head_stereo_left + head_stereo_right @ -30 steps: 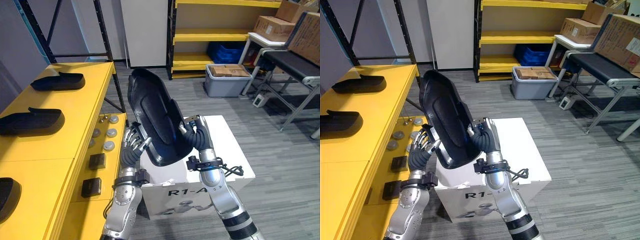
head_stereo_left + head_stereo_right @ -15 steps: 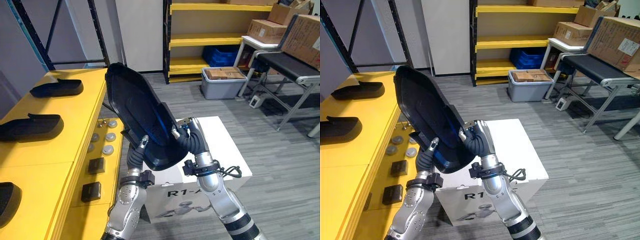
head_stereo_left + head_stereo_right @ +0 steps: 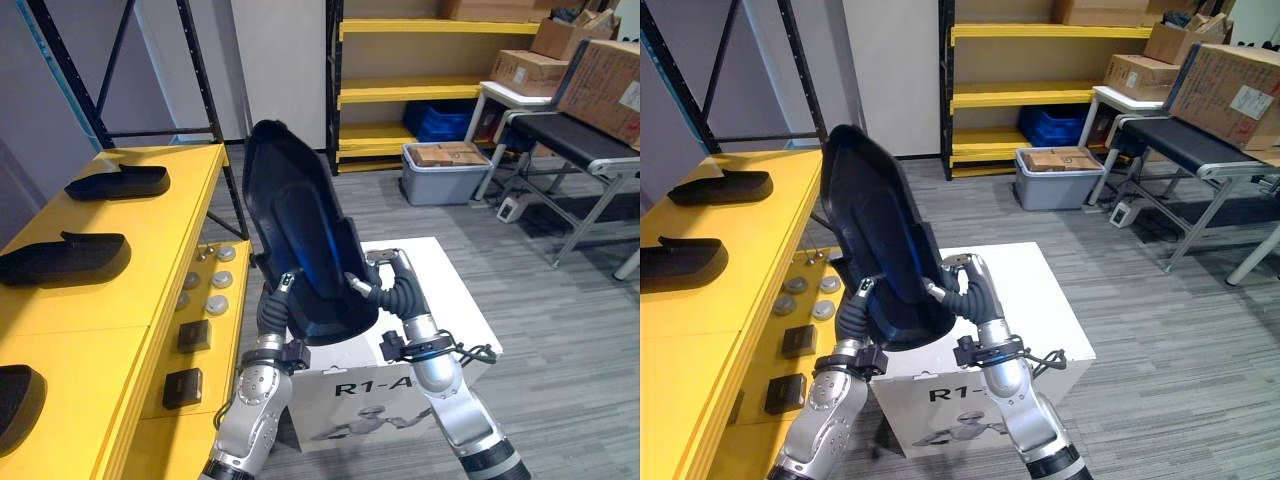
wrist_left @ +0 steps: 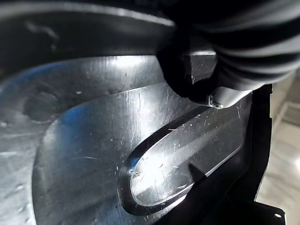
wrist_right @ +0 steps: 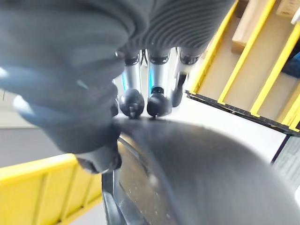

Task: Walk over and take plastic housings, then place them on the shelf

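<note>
A large black plastic housing stands nearly upright between my two hands, above a white box. My left hand is at its lower left edge, its thumb curled over the glossy inner face and its fingers hidden behind. At the lower right edge is my right hand, whose fingers run straight down with their tips against the rim. To my left is the yellow shelf, where three more black housings lie.
Round discs and small black blocks lie on the shelf's lower ledge by my left arm. A yellow rack, a grey bin and a bench with cartons stand behind on the grey floor.
The housing has swung from leaning left back to nearly upright. My left thumb has come round onto its face. My right hand's fingers have straightened.
</note>
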Available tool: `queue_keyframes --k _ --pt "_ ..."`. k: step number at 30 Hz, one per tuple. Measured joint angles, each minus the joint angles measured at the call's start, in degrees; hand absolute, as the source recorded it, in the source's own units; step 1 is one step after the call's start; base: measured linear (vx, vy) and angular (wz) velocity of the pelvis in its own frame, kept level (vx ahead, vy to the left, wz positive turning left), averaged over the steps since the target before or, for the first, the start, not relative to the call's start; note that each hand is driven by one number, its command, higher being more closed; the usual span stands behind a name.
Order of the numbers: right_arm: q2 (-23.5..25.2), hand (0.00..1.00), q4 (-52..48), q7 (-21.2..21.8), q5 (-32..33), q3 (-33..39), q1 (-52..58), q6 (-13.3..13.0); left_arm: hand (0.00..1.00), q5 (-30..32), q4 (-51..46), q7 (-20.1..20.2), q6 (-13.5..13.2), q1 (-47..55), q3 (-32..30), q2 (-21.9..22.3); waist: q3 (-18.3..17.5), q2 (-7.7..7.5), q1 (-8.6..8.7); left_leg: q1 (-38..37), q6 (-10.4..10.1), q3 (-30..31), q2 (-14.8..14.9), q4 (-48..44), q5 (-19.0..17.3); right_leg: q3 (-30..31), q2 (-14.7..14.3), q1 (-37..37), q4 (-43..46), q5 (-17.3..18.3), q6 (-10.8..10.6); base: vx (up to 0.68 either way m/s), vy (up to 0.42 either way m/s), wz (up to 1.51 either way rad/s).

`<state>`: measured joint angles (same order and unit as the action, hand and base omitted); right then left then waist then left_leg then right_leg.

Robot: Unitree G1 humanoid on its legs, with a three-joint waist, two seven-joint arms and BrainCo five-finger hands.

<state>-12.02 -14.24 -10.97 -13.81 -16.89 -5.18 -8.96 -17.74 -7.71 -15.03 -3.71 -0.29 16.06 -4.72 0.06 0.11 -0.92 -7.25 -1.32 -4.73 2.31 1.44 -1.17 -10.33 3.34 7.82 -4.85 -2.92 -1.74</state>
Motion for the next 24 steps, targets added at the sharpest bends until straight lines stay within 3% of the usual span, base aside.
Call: queue_keyframes --k 2,3,5,8,11,13,14,15,17,20,22,24 --pt "-1.7 0.00 -4.5 2.3 5.6 5.9 1.1 -2.7 1.00 2.2 -2.1 2.2 0.0 0.0 -0.7 0.8 0.0 -0.01 0.24 0.0 0.0 -0.4 0.1 0.0 -0.2 0.4 0.0 -0.3 0.1 0.0 0.0 -0.01 0.021 -0.12" --pt "-1.8 0.00 -5.2 2.4 7.0 8.3 1.1 -2.9 1.00 2.2 -2.3 2.8 -0.1 0.1 -1.5 1.2 0.1 -0.01 0.27 0.0 0.0 -0.6 0.1 0.0 -0.3 0.6 -0.1 -0.3 0.2 0.0 0.0 -0.01 0.013 -0.09" --pt "-2.0 0.00 -5.6 2.3 12.7 22.7 1.1 -3.3 1.00 2.5 -3.0 4.3 -0.1 1.2 -5.4 1.5 0.1 0.02 0.36 -0.1 0.0 -0.9 0.2 0.0 -0.6 0.9 -0.2 -0.5 0.2 0.0 0.0 -0.01 0.009 -0.09" --pt "-3.6 0.00 -5.3 1.9 17.5 34.6 3.0 -3.5 1.00 3.5 -4.2 4.2 -0.2 5.1 -11.6 1.6 0.3 0.21 1.40 0.0 -0.1 -1.6 0.4 0.0 -0.8 1.7 -0.4 -1.0 0.2 0.1 -0.1 0.01 0.006 -0.14" --pt "-3.8 0.00 -3.3 1.9 20.6 41.8 7.4 -3.7 1.00 5.5 -6.1 4.1 -0.2 8.8 -15.9 1.9 0.3 0.18 2.12 0.2 -0.2 -1.9 0.6 0.0 -1.0 2.0 -0.6 -1.3 0.1 0.1 -0.2 0.03 -0.010 -0.05" --pt "-3.7 0.00 1.0 1.9 21.5 44.4 9.7 -3.7 1.00 6.4 -8.3 4.1 -0.2 10.6 -17.0 2.2 0.6 0.11 2.60 0.2 -0.2 -1.9 0.6 0.0 -1.1 2.0 -0.6 -1.3 0.1 0.2 -0.2 0.01 0.005 -0.05" --pt "-1.1 0.00 17.2 1.9 21.6 48.6 14.8 -2.7 1.00 8.4 -13.3 4.2 -2.2 14.8 -19.7 3.3 1.0 0.47 2.96 0.2 -0.2 -2.3 0.8 -0.4 -1.8 2.4 -0.6 -1.7 0.1 0.3 -0.4 -0.02 0.027 -0.16" --pt "-0.7 0.00 19.2 2.1 22.0 48.9 15.8 -1.2 1.00 8.5 -14.1 4.2 -2.5 15.8 -20.7 3.9 1.3 0.88 2.95 0.2 -0.2 -2.8 0.8 -0.8 -2.2 2.9 -0.5 -1.7 0.2 0.4 -0.4 -0.03 0.032 -0.20" --pt "-0.5 0.00 19.6 2.3 22.6 49.0 16.7 -0.8 1.00 8.5 -14.2 4.2 -2.6 16.4 -21.5 4.1 1.5 1.20 3.18 0.3 -0.1 -3.0 0.8 -1.2 -2.4 3.3 -0.5 -1.7 0.3 0.4 -0.4 0.00 0.022 -0.11" --pt "-0.3 0.00 33.5 3.3 22.9 49.7 16.7 -1.8 1.00 8.5 -14.2 4.9 -2.9 16.9 -21.2 4.8 1.6 0.89 3.06 0.3 -0.1 -2.9 0.8 -1.4 -2.6 3.1 -0.4 -1.8 0.3 0.5 -0.5 0.00 0.000 0.01" --pt "2.3 0.00 46.5 4.9 23.9 49.6 17.3 0.8 1.00 9.0 -14.2 6.4 -2.9 18.3 -20.7 5.3 1.8 1.12 2.63 0.8 0.0 -2.7 0.8 -1.4 -2.6 2.9 -0.3 -1.7 0.4 0.5 -0.6 0.04 -0.002 0.05" --pt "4.0 0.00 51.2 6.4 23.9 46.5 18.9 2.1 1.00 9.0 -13.7 6.5 -2.9 19.2 -20.2 5.3 2.1 1.12 2.63 0.9 0.0 -2.7 0.7 -1.5 -2.6 2.9 -0.3 -1.7 0.4 0.6 -0.5 0.02 0.000 0.02"
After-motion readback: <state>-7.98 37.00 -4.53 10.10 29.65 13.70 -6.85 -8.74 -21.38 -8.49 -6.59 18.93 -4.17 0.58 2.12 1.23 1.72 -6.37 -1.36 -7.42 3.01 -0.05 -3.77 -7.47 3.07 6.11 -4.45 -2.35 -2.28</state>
